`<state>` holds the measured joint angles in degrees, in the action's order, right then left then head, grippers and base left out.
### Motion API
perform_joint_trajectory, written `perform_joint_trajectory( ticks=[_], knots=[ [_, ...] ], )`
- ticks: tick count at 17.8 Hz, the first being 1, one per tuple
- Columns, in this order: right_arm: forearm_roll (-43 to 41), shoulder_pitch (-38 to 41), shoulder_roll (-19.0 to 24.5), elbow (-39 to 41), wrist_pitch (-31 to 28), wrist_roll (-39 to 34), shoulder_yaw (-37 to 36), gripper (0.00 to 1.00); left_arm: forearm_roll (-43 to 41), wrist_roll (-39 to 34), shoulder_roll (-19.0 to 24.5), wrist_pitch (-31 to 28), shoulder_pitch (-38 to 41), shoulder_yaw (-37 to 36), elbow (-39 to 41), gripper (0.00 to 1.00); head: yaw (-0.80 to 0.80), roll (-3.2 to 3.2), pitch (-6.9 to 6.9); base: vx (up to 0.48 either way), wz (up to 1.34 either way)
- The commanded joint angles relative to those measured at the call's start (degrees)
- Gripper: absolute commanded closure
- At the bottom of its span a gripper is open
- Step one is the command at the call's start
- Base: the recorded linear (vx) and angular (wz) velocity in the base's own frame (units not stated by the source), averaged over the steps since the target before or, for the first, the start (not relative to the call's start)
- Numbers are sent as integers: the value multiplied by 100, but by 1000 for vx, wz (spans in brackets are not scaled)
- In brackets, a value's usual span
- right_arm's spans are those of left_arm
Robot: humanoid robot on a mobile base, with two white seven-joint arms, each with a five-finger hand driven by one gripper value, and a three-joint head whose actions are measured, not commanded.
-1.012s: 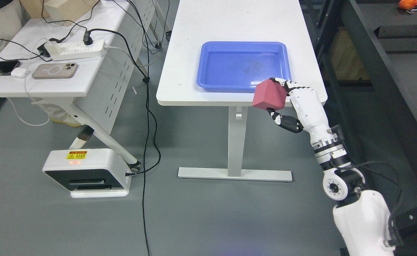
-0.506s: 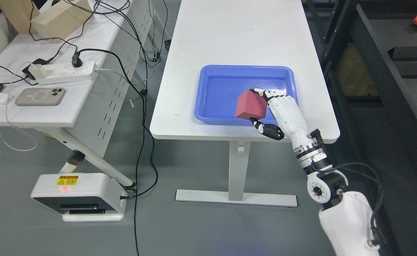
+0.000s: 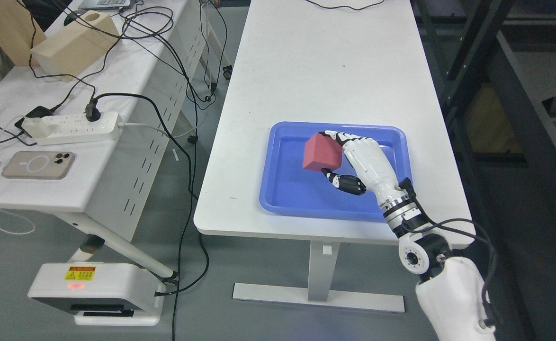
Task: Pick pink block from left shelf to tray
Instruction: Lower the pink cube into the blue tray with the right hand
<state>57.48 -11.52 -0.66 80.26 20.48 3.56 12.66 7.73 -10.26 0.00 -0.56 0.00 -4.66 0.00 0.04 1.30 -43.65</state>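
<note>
My right hand [image 3: 331, 154] reaches in from the lower right and is shut on the pink block [image 3: 321, 152], a cube gripped between the upper fingers and the black-tipped thumb. Block and hand hang over the middle of the blue tray [image 3: 282, 199], which lies on the white table [image 3: 325, 61]. Whether the block touches the tray floor cannot be told. My left arm does not show.
A second white table [image 3: 46, 189] at the left carries a power strip [image 3: 72, 127], a phone [image 3: 39, 165], cables and a wooden box [image 3: 72, 45]. A white floor unit [image 3: 95, 293] sits below it. Dark shelving [image 3: 519, 94] stands along the right side.
The camera has shifted, so the scene sits lower in the picture. My right hand has carried the pink block from the tray's near right corner to over its middle.
</note>
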Motion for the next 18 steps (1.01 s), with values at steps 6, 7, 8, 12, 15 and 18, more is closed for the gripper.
perform_joint_trajectory(
  ticks=[6, 7, 8, 12, 15, 18],
  knots=[
    [-44, -491, -110, -247, 0, -31, 9, 60, 0, -2, 100, 4, -167, 0, 100, 0, 0, 0, 0, 185, -23],
    [-53, -456, -145, -247, -9, -31, 9, 56, 0, -2, 100, 4, -167, 0, 100, 0, 0, 0, 0, 117, -26],
    [-70, -404, -171, -247, -9, -31, 0, 51, 0, -2, 100, 4, -175, 0, 100, 0, 0, 0, 0, 92, -3],
    [-386, -210, -268, -247, -9, -22, -210, 41, 0, -2, 100, 4, -167, 0, 100, 0, 0, 0, 0, 65, -1],
    [-676, -122, -434, -247, -9, -22, -378, 34, 0, -2, 100, 4, -167, 0, 100, 0, 0, 0, 0, 26, 0],
    [-808, -17, -584, -247, -9, -5, -387, 33, 0, -2, 100, 4, -167, 0, 100, 0, 0, 0, 0, 0, 0]
  ],
)
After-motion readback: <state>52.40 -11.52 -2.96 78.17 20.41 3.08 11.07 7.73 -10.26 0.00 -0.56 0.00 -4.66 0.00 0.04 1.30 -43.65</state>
